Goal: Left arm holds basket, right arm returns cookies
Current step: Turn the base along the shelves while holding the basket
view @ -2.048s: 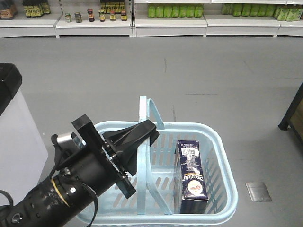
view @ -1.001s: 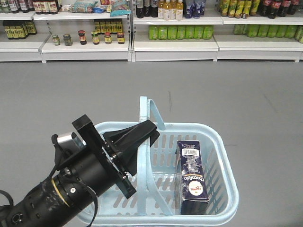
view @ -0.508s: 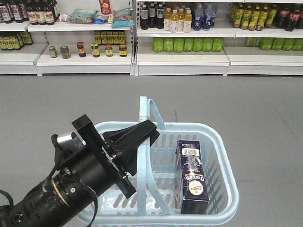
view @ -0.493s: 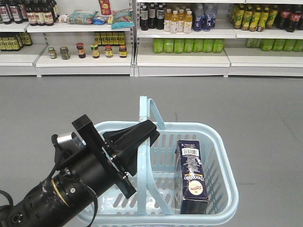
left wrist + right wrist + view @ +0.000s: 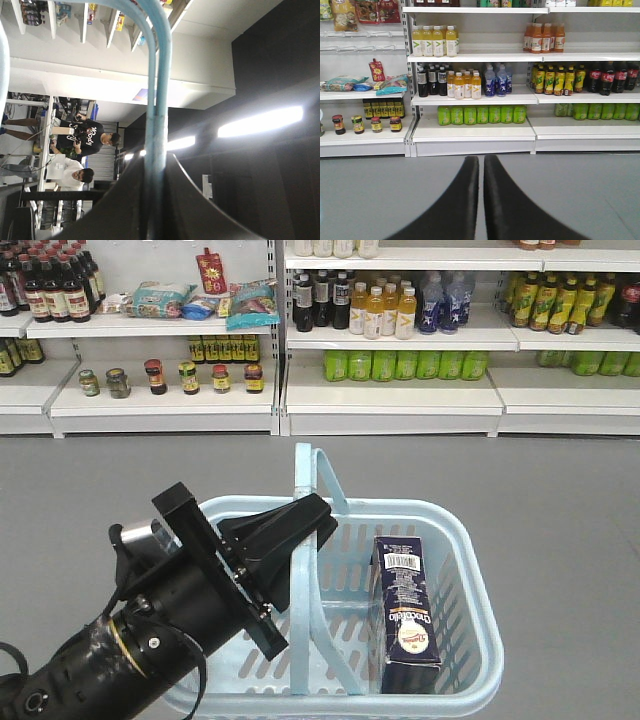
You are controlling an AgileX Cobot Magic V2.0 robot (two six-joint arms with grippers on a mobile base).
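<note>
Exterior front-facing view: the cookies [image 5: 405, 610] are a dark navy box with a barcode [image 5: 399, 562] on its upper end. White lettering runs down its face and starts "Choco"; the rest is too small to read. A white oval logo [image 5: 417, 641] sits under the lettering, and its wording is also unreadable.

The box is the only thing in the light blue basket [image 5: 400, 507]. It stands in the right half, close to the right wall, with its foot near the near right corner.

The left arm [image 5: 150, 640] reaches in from the lower left. Its jaws are clenched on the raised handle [image 5: 302, 640]. The left wrist view confirms this, with the blue handle running straight down between the two black fingers.

In that same view two people sit at a desk. One wears a black T-shirt [image 5: 87, 137] with white writing I cannot read.

In the right wrist view the right jaws are closed to a thin slit, with nothing between them. They point at the shelves [image 5: 475, 131], which hold green bottles [image 5: 482, 115], yellow bottles [image 5: 435, 41], orange bottles [image 5: 544, 37] and small jars [image 5: 376, 124]. All these labels are too small to read.

Against two seconds ago, the shelves sit much lower in the front view and more rows show. The white unit at the left edge and the dark furniture at the right edge are gone. The arm, basket and box keep their places in the picture.
</note>
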